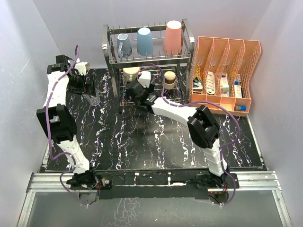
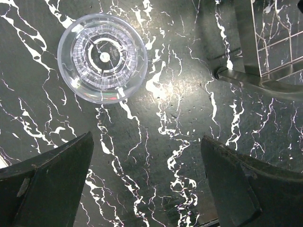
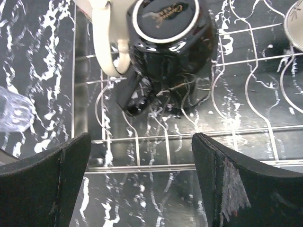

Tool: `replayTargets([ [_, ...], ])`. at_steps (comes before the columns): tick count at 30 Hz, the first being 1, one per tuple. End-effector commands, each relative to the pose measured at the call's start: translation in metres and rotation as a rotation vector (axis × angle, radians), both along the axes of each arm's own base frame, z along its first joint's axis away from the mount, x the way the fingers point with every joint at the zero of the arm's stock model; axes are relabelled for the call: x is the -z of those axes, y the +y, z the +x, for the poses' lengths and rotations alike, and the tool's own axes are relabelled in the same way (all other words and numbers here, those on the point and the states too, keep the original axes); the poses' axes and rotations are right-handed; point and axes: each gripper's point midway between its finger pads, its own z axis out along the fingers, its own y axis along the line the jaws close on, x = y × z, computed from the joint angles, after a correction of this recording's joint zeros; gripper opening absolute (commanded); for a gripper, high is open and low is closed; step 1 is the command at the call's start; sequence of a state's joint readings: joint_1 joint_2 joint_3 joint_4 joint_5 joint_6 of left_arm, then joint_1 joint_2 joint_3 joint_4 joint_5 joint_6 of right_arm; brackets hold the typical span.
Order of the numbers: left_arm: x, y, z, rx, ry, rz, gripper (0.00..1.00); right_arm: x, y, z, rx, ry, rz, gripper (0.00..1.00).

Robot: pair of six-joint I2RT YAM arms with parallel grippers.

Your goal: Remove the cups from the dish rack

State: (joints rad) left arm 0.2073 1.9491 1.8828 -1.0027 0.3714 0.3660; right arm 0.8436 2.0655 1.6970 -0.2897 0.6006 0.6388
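While the right gripper hangs with its jaws spread wide and nothing between them, the dark mug sits bottom-up on the lower tier of the dish rack, just ahead of the jaws and a little toward the right finger. Its handle points back at the gripper. A cream cup stands close on the mug's left. The right arm is clearly the nearer one. The left gripper is released too, above the table, and the clear glass stands apart ahead of its left finger
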Motion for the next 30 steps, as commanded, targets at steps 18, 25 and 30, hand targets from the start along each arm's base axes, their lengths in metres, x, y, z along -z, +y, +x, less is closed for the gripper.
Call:
replayTargets([
  [18, -0.035, -0.020, -0.034, 0.049, -0.073, -0.069, 0.94, 0.009, -0.014, 0.047, 0.335, -0.118, -0.001, 0.75],
  [25, -0.034, -0.022, -0.036, 0.052, -0.082, -0.078, 0.94, 0.012, -0.053, 0.032, 0.361, -0.100, -0.003, 0.69],
  [30, -0.035, -0.023, -0.039, 0.056, -0.092, -0.078, 0.94, 0.001, -0.066, 0.024, 0.312, -0.130, -0.020, 0.68],
])
